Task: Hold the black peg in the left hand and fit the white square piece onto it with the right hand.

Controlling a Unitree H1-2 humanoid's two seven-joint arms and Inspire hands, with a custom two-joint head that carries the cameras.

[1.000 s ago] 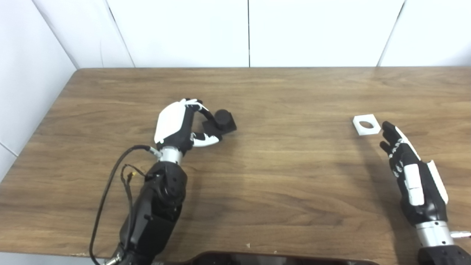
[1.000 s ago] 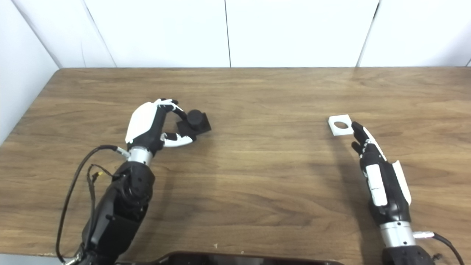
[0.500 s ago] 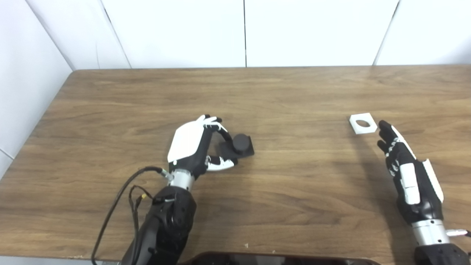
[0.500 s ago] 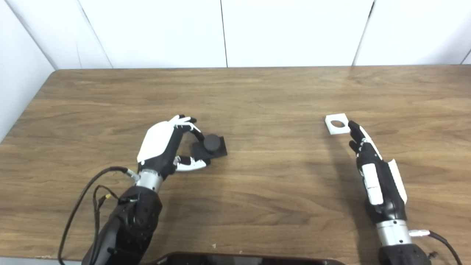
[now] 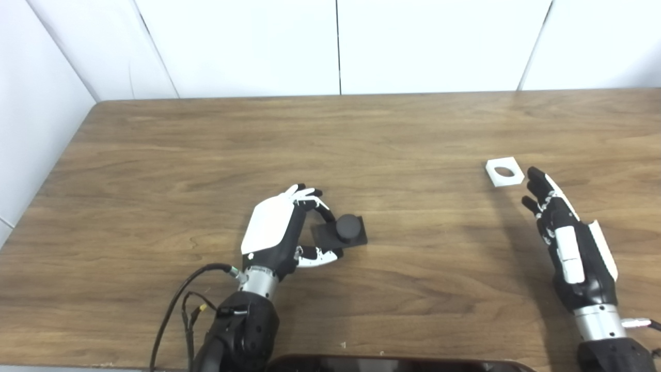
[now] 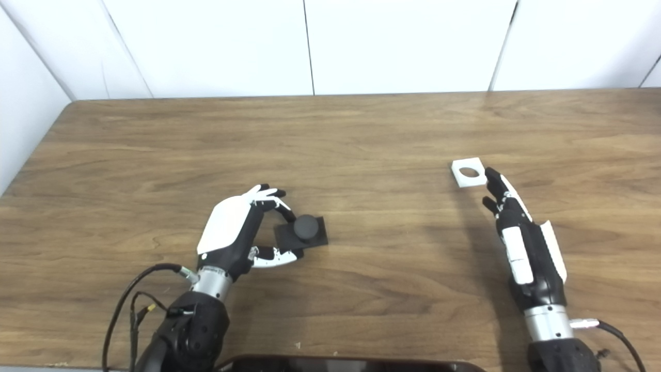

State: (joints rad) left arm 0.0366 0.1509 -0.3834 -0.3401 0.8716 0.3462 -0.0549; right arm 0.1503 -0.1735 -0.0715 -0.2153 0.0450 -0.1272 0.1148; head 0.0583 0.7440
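One black peg point(image 5: 347, 231) sits pinched in the left robot hand point(image 5: 281, 233) at lower centre, while the right robot hand point(image 5: 563, 240), fingers spread, reaches just beside one white square piece point(image 5: 504, 171) on the worktop point(image 5: 413, 129).

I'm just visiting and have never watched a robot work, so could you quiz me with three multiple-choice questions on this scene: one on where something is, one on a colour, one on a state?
1. Where is the white square piece?
A. On the table, just beyond the right robot hand
B. On the black peg
C. In the left robot hand

2. What colour is the peg?
A. White
B. Black
C. Red

3. What is the left robot hand doing?
A. Lying flat and empty
B. Gripping the peg's base
C. Holding the white piece

Answers:
1 A: it lies flat by the fingertips.
2 B: dark all over.
3 B: fingers and thumb close on the base.
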